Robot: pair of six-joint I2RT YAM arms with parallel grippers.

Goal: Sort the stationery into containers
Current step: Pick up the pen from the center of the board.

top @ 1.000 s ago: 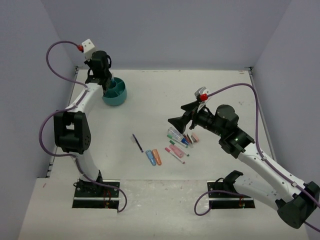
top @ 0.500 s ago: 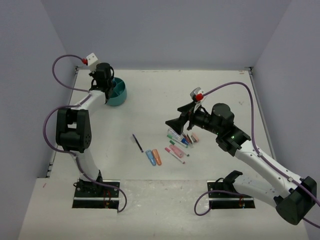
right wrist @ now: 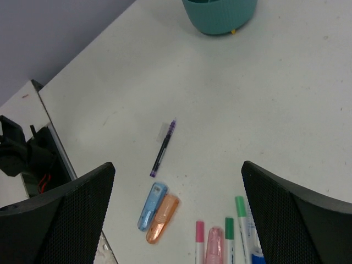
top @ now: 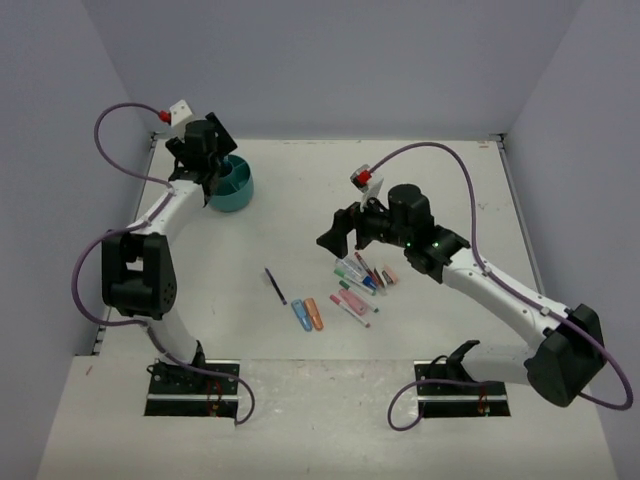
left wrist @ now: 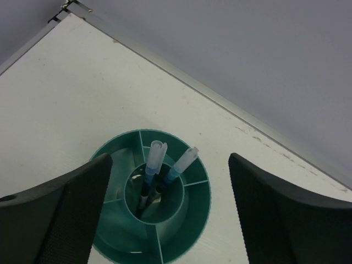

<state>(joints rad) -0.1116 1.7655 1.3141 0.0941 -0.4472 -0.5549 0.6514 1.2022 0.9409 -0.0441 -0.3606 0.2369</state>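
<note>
Table (top: pixel 420 180): It is carrying everything, and most of the stationery is waiting on it, not sorted yet.
Left gripper (left wrist: pixel 170 165): A moment ago its fingers were squeezed shut over the tub. Now they are spreading wide apart and holding nothing. I am guessing it has just let a pen drop in, so one more thing is getting sorted.
Right gripper (right wrist: pixel 179 166): Its fingers are staying wide open with nothing in them. It has been swinging over to the left side of the pile and is hanging above the table, touching nothing. It may be lining up for the next pick.
Teal tub (left wrist: pixel 203 201): It is sitting near the far left corner, right under the left gripper. It is showing between the two fingers, apart from both.
Pile of markers (top: pixel 362 285): It is lying just beside the right gripper, toward the near edge.
Two pens (left wrist: pixel 155 159): They are standing tilted in the tub's middle cup.
Dark pen (right wrist: pixel 163 147): It is lying alone, in the gap between the right fingers but well below them.
Blue piece (right wrist: pixel 150 207) and orange piece (right wrist: pixel 163 218): They are lying side by side, near the dark pen.
</note>
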